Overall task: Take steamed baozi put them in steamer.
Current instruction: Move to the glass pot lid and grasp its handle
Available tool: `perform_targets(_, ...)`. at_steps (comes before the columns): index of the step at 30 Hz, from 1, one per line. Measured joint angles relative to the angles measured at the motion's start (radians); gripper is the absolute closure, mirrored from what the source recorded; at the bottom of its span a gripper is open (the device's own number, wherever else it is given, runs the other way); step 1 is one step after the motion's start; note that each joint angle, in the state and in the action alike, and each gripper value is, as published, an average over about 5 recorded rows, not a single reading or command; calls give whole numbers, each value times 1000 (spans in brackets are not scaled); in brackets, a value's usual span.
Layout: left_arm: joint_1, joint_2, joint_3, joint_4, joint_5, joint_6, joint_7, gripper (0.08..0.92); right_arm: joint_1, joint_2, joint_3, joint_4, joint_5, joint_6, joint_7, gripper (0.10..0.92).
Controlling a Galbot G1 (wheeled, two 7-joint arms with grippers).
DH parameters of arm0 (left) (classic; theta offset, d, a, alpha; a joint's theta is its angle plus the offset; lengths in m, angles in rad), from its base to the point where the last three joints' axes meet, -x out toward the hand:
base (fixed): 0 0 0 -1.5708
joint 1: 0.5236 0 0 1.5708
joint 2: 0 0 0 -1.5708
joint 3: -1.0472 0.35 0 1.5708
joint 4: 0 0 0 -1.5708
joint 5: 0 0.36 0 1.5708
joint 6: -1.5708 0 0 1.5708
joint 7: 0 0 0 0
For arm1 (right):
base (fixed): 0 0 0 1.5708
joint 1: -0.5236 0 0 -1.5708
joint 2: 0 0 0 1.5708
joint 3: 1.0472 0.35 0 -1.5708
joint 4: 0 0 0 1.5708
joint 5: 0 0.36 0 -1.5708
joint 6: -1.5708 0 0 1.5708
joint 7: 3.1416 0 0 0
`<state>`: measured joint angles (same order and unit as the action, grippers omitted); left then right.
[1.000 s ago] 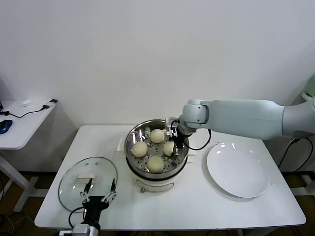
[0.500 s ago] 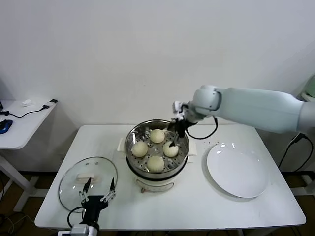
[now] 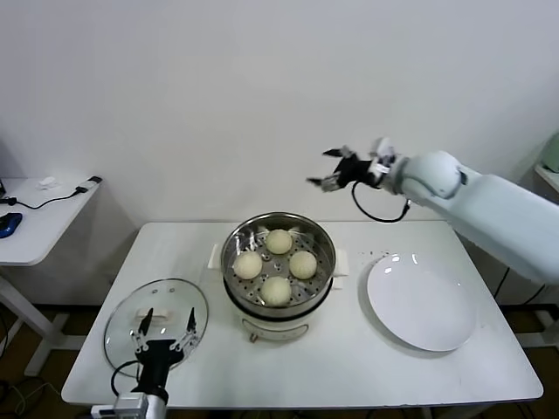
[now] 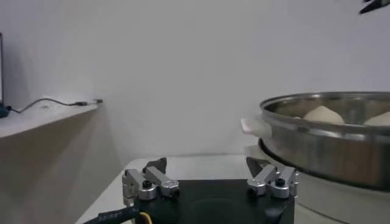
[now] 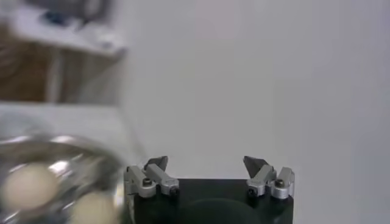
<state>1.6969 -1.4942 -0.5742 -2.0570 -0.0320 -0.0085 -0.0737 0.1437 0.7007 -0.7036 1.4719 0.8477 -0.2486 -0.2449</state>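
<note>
While the head view is taken first, four steamed baozi (image 3: pixel 278 264) are seen lying inside the steamer (image 3: pixel 278 232), which stands near the middle of the white table (image 3: pixel 349 367). A glass lid (image 3: pixel 122 319) lies flat on the table on the robot's left, and a white plate (image 3: pixel 428 310) lies bare on the right, just beside the steamer. The right gripper (image 3: pixel 330 168) is held high above the steamer's far right rim, its fingers spread apart and nothing between them. The left gripper (image 3: pixel 162 321) is moving slowly over the near edge of the lid, its fingers likewise spread and unladen. A side desk (image 3: pixel 35 218) with a cable is seen at far left.

From the left wrist view, the left gripper (image 4: pixel 210 173) is shown with jaws apart, and the steamer (image 4: pixel 329 146) rises beyond it with two bun tops visible.

From the right wrist view, the right gripper (image 5: pixel 209 170) is shown gaping before the wall, with blurred buns (image 5: pixel 27 185) in the steamer well below.
</note>
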Motion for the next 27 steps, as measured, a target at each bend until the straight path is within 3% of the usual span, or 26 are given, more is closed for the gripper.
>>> perform_targets(8, -22, 33, -11, 25, -13, -25, -20, 177, -524, -22, 535, 80, -130, 95, 135, 203)
perform_targets(16, -37, 57, -16, 62, 7, -53, -37, 177, -1025, 89, 1021, 121, -262, 252, 160, 203)
perform_targets(27, -31, 84, -30, 119, 87, -117, -72, 177, -1497, 320, 1300, 138, -356, 467, 161, 203)
